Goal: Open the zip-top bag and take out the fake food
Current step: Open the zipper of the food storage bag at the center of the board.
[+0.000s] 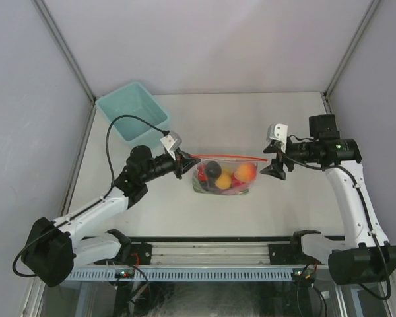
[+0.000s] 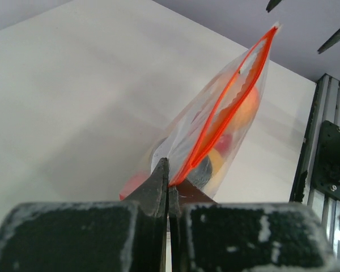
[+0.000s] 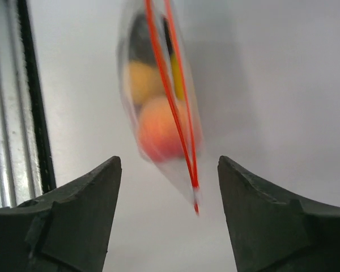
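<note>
The white tabletop carries little: a teal bin at the far left corner, well apart from the action, probably waiting to take what comes out. In the middle the zip-top bag is strung zip-edge up between the two arms, and I can't tell whether its bottom rests on the surface. The fake food is all inside, sagging low: an orange ball, a dark round piece, and bits of yellow and red. The left hand is clenched on the bag's near corner, right at the end of the orange zip strip, anchoring it. The right hand stands spread, the far corner lying between its fingers untouched. The strip's two lines run slightly apart, so the mouth looks partly opened.
</note>
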You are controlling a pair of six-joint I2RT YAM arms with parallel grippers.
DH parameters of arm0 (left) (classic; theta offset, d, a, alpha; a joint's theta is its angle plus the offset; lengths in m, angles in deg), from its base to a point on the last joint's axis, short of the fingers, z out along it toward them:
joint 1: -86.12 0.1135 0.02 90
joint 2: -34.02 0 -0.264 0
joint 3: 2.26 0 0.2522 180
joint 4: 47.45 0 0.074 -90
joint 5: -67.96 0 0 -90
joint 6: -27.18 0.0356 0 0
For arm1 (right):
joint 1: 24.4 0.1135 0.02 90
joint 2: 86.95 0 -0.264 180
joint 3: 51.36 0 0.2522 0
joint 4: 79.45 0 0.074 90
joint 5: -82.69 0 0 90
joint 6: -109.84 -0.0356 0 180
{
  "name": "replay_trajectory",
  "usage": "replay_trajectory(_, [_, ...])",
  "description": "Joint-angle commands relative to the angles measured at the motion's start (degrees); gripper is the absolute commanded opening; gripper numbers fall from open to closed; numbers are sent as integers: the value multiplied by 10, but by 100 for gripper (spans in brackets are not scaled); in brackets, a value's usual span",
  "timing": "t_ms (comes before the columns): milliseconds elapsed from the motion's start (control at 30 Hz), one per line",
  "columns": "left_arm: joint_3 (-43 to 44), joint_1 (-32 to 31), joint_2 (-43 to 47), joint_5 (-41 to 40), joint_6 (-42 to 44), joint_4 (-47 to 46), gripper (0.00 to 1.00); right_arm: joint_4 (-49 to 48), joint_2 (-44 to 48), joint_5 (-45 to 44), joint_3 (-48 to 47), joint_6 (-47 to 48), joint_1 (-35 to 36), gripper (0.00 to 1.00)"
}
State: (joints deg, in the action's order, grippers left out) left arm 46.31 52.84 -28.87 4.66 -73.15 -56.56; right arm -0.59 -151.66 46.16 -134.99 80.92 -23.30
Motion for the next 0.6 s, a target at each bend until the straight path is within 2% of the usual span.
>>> replay_trajectory(0, [52,-28,3,39,72,14,0,-33,11,98,-35,-73,75,72])
replay_trajectory(133, [69,-62,-4,32,138,69,0,-125,-8,113,-35,-216,123,71])
replay_trajectory(233, [73,-67,-6,29,146,81,0,-180,-18,102,-32,-297,125,63])
replay_trajectory(333, [74,-67,-7,28,146,81,0,-234,-16,56,-10,-346,133,56])
replay_trajectory(567, [83,-70,-12,33,139,81,0,-301,-41,-92,12,-412,171,51])
